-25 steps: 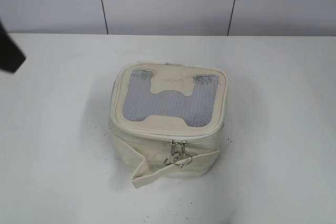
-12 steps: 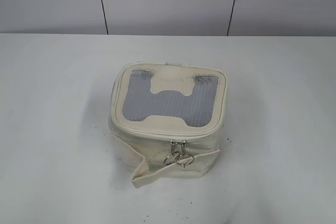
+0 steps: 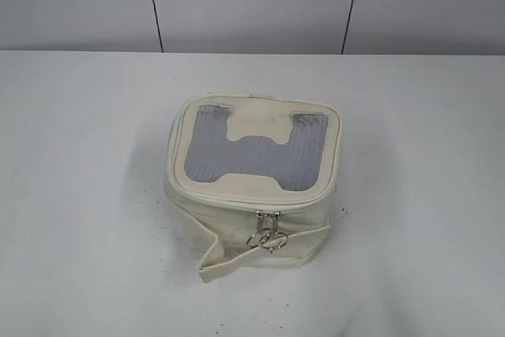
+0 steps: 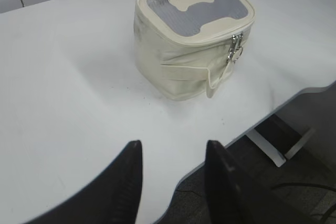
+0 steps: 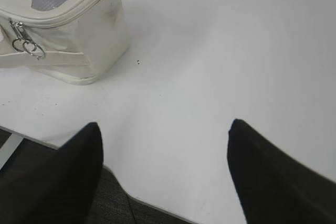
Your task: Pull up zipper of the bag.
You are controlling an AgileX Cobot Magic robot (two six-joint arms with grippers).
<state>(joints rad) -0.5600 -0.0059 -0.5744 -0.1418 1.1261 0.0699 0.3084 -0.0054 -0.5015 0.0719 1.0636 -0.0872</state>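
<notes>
The cream-white boxy bag (image 3: 251, 195) stands on the white table, its grey mesh top with the cream H-shaped patch facing up. The zipper (image 3: 237, 199) runs round the lid rim; its two silver ring pulls (image 3: 267, 236) hang together at the front face. A loose cream strap (image 3: 229, 258) trails at the front. The bag also shows in the left wrist view (image 4: 191, 35) and the right wrist view (image 5: 63, 30), with the pulls in the latter (image 5: 29, 45). My left gripper (image 4: 173, 150) is open and empty near the table's front edge. My right gripper (image 5: 164, 129) is open and empty, wide apart.
The white table (image 3: 79, 195) ends at a front edge seen in the wrist views (image 4: 252, 124), with dark floor and table legs below. A white panelled wall (image 3: 252, 5) stands behind. Neither arm shows in the exterior view.
A dark piece of an arm at the exterior view's left edge one second ago has left the picture. The bag has not moved.
</notes>
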